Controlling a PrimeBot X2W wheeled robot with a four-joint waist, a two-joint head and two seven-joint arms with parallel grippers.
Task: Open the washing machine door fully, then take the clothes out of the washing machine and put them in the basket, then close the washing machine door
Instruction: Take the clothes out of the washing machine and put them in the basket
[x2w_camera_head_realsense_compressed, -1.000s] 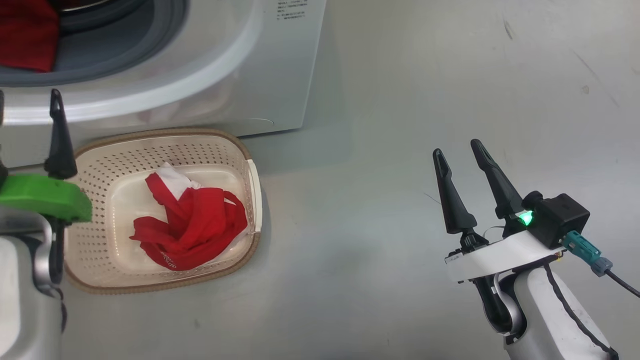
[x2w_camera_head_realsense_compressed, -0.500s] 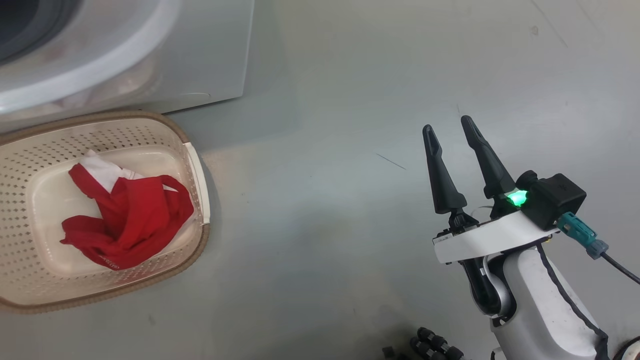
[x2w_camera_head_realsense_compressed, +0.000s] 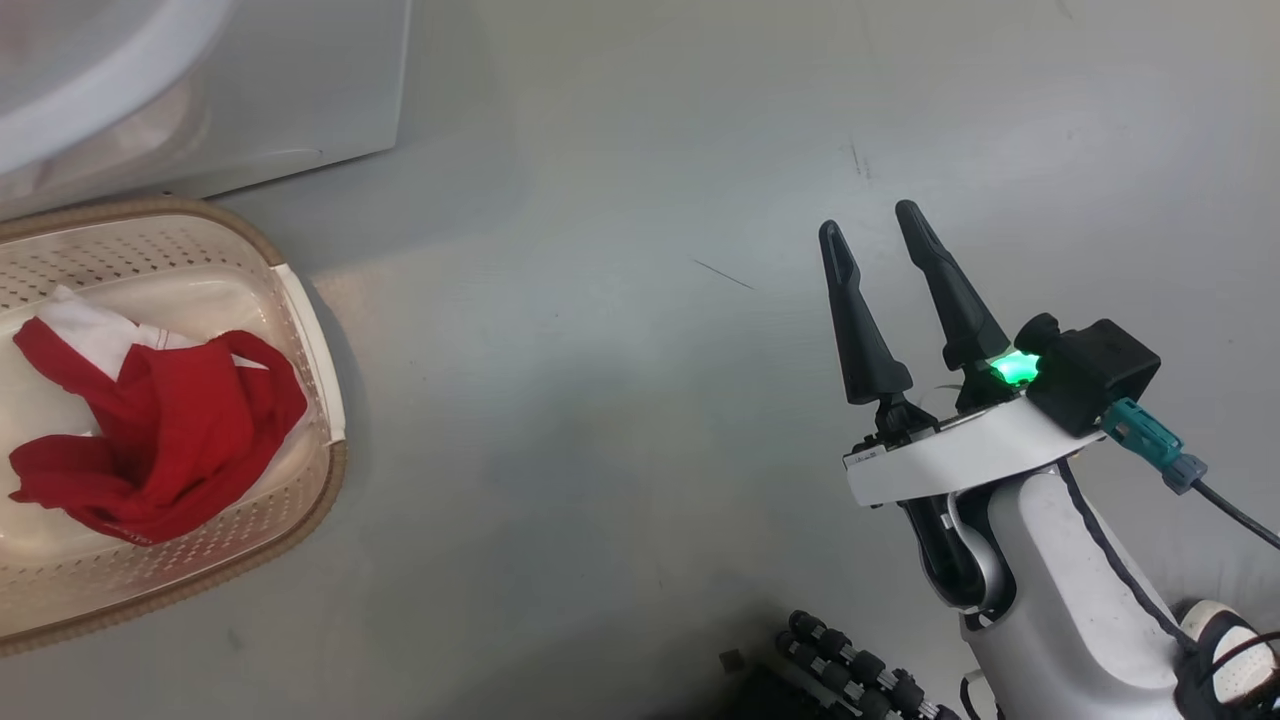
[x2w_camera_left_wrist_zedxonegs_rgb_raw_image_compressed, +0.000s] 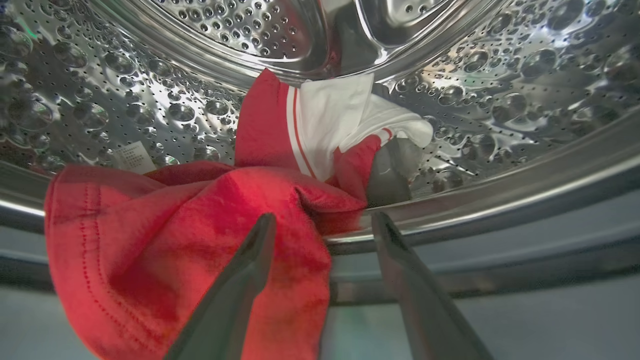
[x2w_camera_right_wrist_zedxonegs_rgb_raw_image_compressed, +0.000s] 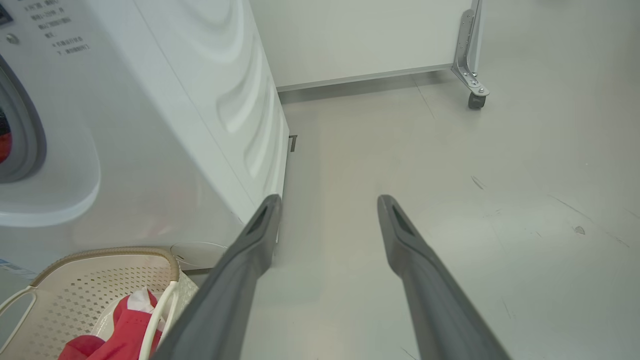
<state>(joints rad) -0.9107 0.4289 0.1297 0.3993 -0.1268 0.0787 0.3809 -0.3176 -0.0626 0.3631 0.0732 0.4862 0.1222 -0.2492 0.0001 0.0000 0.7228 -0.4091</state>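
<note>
The jaws of both grippers are released and hold nothing. The right gripper (x2w_camera_head_realsense_compressed: 869, 220) hangs over the bare grey floor (x2w_camera_head_realsense_compressed: 600, 400) at the middle right of the head view, with its two dark fingers parted. The left gripper (x2w_camera_left_wrist_zedxonegs_rgb_raw_image_compressed: 322, 217) points into the mouth of the drum at the lower middle of the left wrist view. Its left finger crosses in front of red cloth, but I cannot tell if it touches.

The big white front-loading washing machine (x2w_camera_head_realsense_compressed: 300, 100) fills the upper left corner of the head view. Inside its perforated steel drum (x2w_camera_left_wrist_zedxonegs_rgb_raw_image_compressed: 150, 100) lies bright red fabric with a white part (x2w_camera_left_wrist_zedxonegs_rgb_raw_image_compressed: 175, 240), hanging over the front lip. I cannot tell if this is one garment or more.

The one cream plastic basket with a brown woven-look rim (x2w_camera_head_realsense_compressed: 330, 480) stands at the left edge, just in front of the machine. It holds one crumpled red garment with white trim (x2w_camera_head_realsense_compressed: 160, 430).
</note>
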